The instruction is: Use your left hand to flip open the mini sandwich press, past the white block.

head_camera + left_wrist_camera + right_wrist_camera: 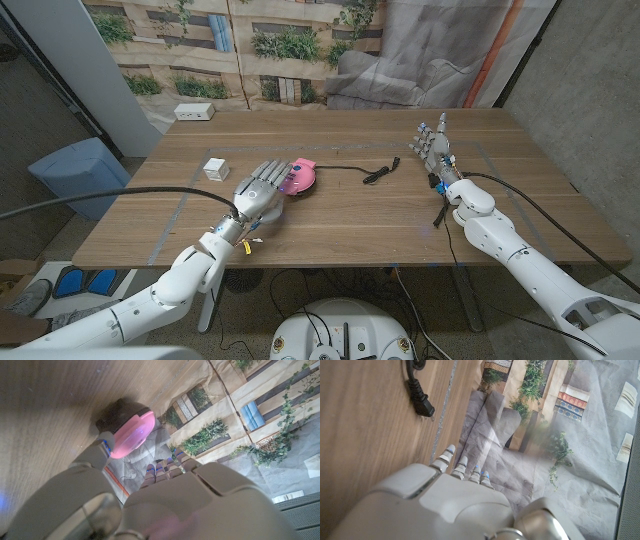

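**Left hand at the pink sandwich press, lid still down**

Nearest the robot, the left hand [262, 190] reaches in over the wooden table [340, 225], its fingers spread and stretched toward the sandwich press [300, 176]. In the head view the fingertips sit right at the press's near left edge; whether they touch it or have hold of anything I cannot tell. The left wrist view shows the pink lid [132, 433] just beyond the fingers [97, 452], closed over its dark base.

On the other side, the right hand [436, 150] stands with its fingers raised and apart, holding nothing, well apart from the press. The right wrist view shows its fingers [465, 467] reaching out toward the table's far edge.

The press sits around the middle of the table. A black cord [365, 172] runs from it toward the right hand and ends in a plug [422, 406] lying on the wood. The white block [215, 168] stands left of the press, near the left hand.

Farther back, at the table's far left corner, lies a white power strip [194, 112].
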Robot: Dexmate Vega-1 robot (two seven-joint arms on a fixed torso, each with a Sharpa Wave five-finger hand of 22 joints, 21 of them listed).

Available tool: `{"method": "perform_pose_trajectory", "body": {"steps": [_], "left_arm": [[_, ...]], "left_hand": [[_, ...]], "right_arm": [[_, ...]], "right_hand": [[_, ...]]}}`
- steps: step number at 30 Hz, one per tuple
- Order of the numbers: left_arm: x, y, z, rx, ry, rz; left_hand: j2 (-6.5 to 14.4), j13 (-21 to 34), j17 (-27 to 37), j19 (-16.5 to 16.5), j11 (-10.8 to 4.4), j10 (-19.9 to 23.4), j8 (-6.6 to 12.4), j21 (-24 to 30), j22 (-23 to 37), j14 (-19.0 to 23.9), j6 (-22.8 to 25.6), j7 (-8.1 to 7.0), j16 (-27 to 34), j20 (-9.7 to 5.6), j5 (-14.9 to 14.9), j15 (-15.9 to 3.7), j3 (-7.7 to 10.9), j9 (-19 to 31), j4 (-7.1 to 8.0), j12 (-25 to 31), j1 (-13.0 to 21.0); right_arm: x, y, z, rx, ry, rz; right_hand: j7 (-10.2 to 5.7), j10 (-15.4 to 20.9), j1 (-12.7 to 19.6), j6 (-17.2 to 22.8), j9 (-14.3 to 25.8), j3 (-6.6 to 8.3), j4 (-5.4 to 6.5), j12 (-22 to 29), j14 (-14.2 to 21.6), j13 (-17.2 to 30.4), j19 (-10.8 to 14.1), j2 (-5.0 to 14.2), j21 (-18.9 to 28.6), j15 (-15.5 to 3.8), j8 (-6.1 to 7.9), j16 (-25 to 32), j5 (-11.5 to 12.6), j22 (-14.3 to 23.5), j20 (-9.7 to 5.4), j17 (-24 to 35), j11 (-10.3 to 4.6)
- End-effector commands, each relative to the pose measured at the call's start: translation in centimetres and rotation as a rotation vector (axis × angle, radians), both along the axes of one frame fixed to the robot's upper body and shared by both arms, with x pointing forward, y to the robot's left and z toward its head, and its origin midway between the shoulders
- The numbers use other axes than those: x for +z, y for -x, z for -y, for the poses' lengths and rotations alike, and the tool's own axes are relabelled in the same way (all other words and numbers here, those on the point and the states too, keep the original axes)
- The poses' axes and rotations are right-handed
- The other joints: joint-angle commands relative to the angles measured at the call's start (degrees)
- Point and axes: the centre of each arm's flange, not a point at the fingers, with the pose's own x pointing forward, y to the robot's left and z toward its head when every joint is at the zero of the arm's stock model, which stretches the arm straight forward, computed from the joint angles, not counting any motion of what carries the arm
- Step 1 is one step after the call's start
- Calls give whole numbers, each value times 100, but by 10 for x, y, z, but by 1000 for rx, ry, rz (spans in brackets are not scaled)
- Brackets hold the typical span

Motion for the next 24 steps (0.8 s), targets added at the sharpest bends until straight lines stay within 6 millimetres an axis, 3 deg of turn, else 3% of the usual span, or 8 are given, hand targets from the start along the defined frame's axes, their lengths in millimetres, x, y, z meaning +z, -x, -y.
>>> {"method": "perform_pose_trajectory", "body": {"steps": [1,15,24], "left_arm": [[-8,-5,3,-2,10,-18],[-10,-13,8,-45,4,-10],[-9,-15,9,-68,19,19]], "left_hand": [[-67,28,23,-103,46,-33,31,-27,14,-17,-7,11,4,-312,-2,6,-17,29,6,0,75],[-273,21,18,-289,25,189,117,-3,21,147,240,51,36,-291,-90,-76,-214,25,55,55,107],[-263,20,14,-283,29,480,169,26,22,353,462,78,60,-268,-100,-119,-307,23,73,105,167]], "right_arm": [[0,0,0,0,0,0],[0,0,0,0,0,0],[0,0,0,0,0,0]], "right_hand": [[1,-46,19,-30,29,-41,9,32,-49,33,-9,512,24,-102,25,17,41,19,34,21,-1],[-2,-50,19,-33,29,-40,9,31,-47,33,-12,514,23,-109,24,18,42,19,34,21,2],[3,-48,19,-34,29,-40,9,32,-49,33,-12,513,23,-107,23,17,42,19,34,21,4]]}}
